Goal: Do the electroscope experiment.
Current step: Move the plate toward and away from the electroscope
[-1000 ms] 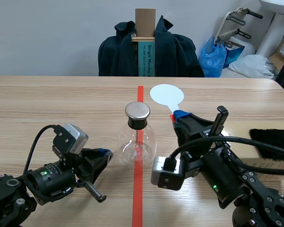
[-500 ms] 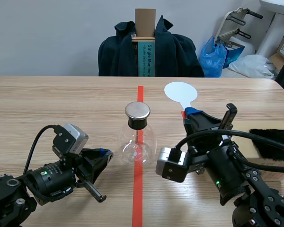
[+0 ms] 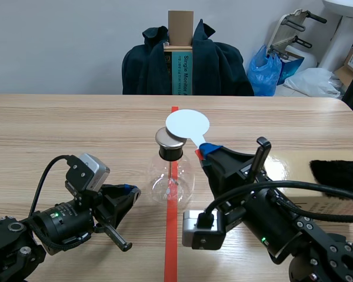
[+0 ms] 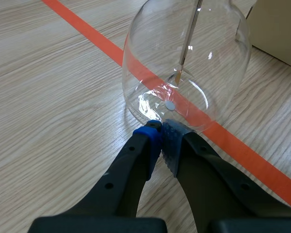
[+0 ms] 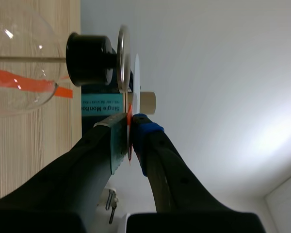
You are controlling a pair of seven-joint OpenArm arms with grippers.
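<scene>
Clamping the white round paddle [image 3: 187, 124], the right gripper [image 5: 130, 128] holds it just over the silver metal cap [image 3: 170, 138] of the clear glass flask [image 3: 172, 176]. Best lowered gently, flat.

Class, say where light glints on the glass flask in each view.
Scene view: pale highlights on the flask belly, sheen on its metal cap. Left wrist view: bright glints near the flask's base. Right wrist view: small glints on the glass.

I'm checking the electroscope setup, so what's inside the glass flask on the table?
A thin metal rod hangs down the middle of the glass flask, widening at its lower end. Its top is hidden by the black stopper.
</scene>
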